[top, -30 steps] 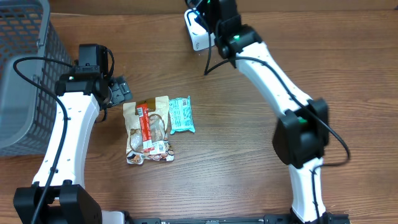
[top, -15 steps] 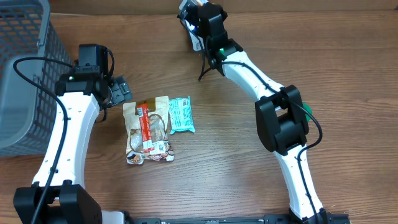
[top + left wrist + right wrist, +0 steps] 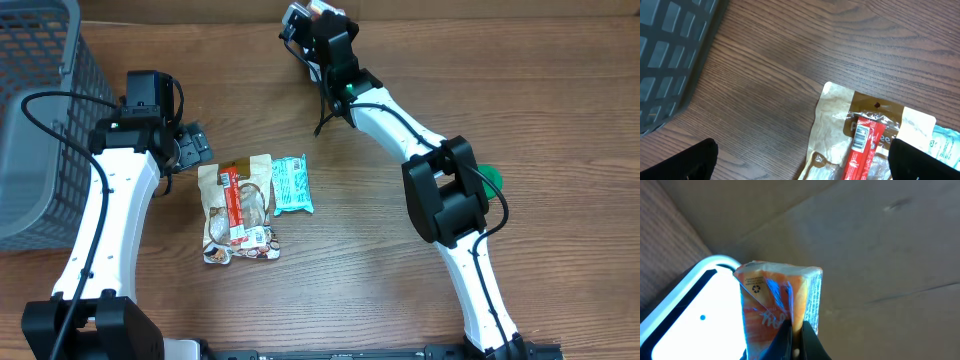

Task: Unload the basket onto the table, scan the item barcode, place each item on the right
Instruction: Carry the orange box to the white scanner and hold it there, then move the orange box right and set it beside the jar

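Right fingers (image 3: 814, 345) are pinched shut on the lower edge of the orange packet (image 3: 782, 297). The packet stands upright above them, just beside the scanner (image 3: 690, 325), whose lit white face is at its left. Since a second ago the right arm has swung its wrist farther left along the far side of the tabletop (image 3: 560, 120), covering more of the scanner from overhead. The left fingers (image 3: 695, 160) are spread wide and empty near the brown pouch (image 3: 840, 125), unmoved.
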